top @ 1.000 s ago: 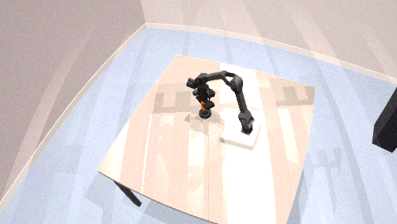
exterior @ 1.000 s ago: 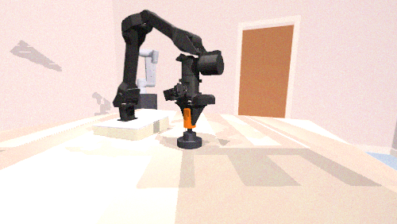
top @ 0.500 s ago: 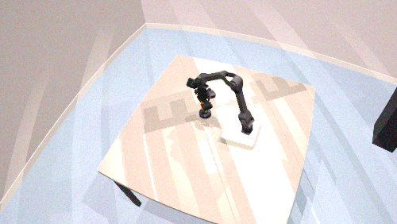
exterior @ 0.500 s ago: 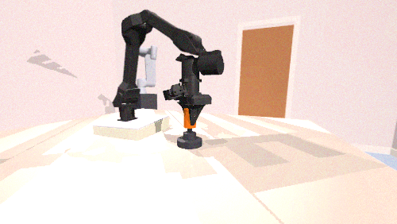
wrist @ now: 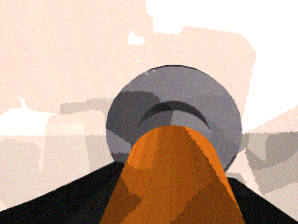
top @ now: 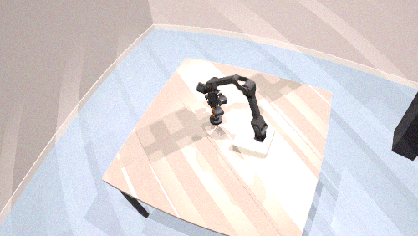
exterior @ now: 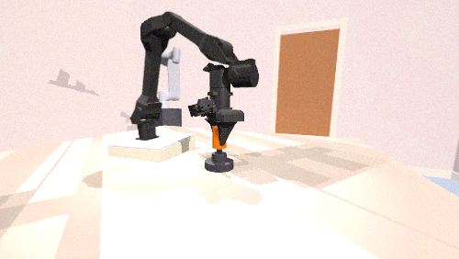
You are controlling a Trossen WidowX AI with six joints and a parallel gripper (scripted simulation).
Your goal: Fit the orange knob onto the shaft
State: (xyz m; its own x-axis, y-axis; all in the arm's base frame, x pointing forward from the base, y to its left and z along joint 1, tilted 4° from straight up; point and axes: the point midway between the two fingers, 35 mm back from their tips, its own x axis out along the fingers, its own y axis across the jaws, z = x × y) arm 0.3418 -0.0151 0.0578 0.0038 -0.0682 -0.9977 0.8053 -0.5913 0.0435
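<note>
The orange knob [top: 213, 112] [exterior: 216, 140] [wrist: 172, 172] is upright above the round dark pedestal [top: 216, 120] [exterior: 219, 165] [wrist: 220, 100]. My gripper [top: 216, 111] [exterior: 219, 141] [wrist: 172, 180] points down and is shut on the knob, one finger on each side. In the exterior view a short length of the dark shaft [exterior: 219, 151] shows between the knob's lower end and the pedestal's raised centre, so the knob is not against the pedestal. The knob looks in line with the shaft. Its hole, the shaft's top and both flat sides are hidden; how the flats lie to each other cannot be told.
The arm stands on a pale slab [top: 250, 148] [exterior: 138, 151] beside the pedestal, on a wooden table [top: 167, 184]. Striped light and shadow cross the table top. A pale grey arm [exterior: 173, 78] shows in the background, and a dark block [top: 407, 134] is at the right.
</note>
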